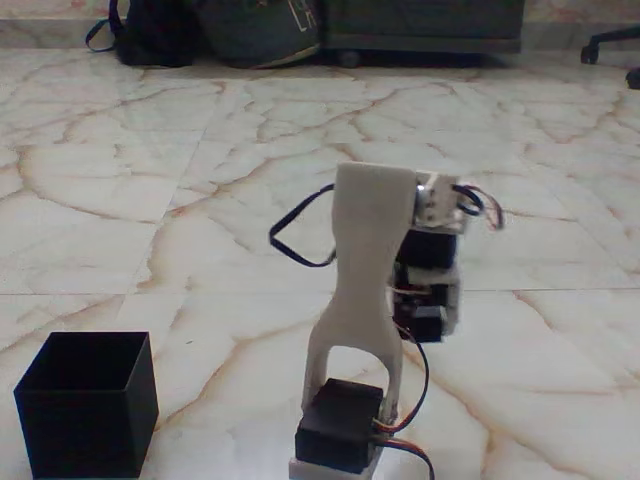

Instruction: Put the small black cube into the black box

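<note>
Nearest the fixed view stood the black box (85, 400), open top up, at the lower left on the marble floor (200, 200). My arm (365, 290) rose just right of it, folded over on itself, hiding my gripper behind it; I couldn't tell how my jaws stood. The small black cube I couldn't pick out. I judged I was past the start: my arm was already on the move.

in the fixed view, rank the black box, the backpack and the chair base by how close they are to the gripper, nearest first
The gripper hangs blurred behind the white arm, right of centre; its fingers are not clear.
1. black box: on the floor at lower left, clearly the nearest.
2. backpack, far back at upper left, and chair base, far back at upper right: too close to call.
</note>
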